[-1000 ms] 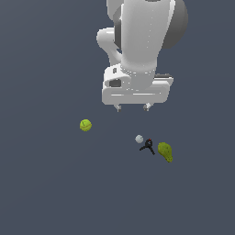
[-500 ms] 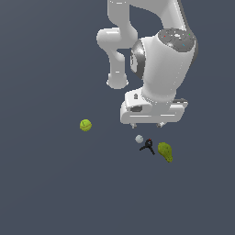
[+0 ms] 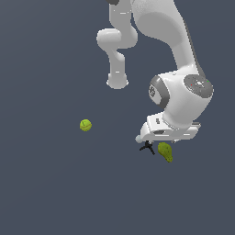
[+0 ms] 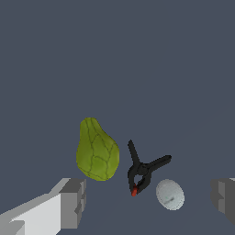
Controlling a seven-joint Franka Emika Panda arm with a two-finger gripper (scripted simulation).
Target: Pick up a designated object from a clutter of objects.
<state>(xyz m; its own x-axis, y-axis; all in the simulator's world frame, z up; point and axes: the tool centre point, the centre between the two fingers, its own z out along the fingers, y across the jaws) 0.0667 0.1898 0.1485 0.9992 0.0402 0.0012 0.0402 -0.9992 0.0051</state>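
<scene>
Arm lowered toward pear [image 4: 97, 151]; gripper [image 4: 149, 206] apparently open; floor [image 3: 46, 183] plain grey.

Olive-green veined pear shape [image 4: 97, 150], black clamp [image 4: 143, 170] with a red tip, pale white ball [image 4: 170, 194], yellow-green ball [image 3: 85, 125].

Olive-green lumpy pear-shaped object [image 4: 97, 151]: matt, waxy-looking skin, netted with fine dark crack-like lines; surface uneven.

Black pronged clamp-like item [image 4: 144, 170]: smooth, plastic-looking, dull sheen; small red tip at one end.

Small pale grey-white ball [image 4: 170, 194]: smooth, faintly dimpled, matt.

Round yellow-green ball [image 3: 85, 125]: matt, slightly mottled; texture too small to tell.

White robot arm [image 3: 179, 98]: smooth, glossy moulded shell, plastic or painted metal, with soft highlights.

Grey blocky finger pads [image 4: 73, 203]: flat, matt, on white smooth finger bodies.

Dark slate-blue ground surface [image 3: 46, 183]: uniform, matt, featureless.
</scene>
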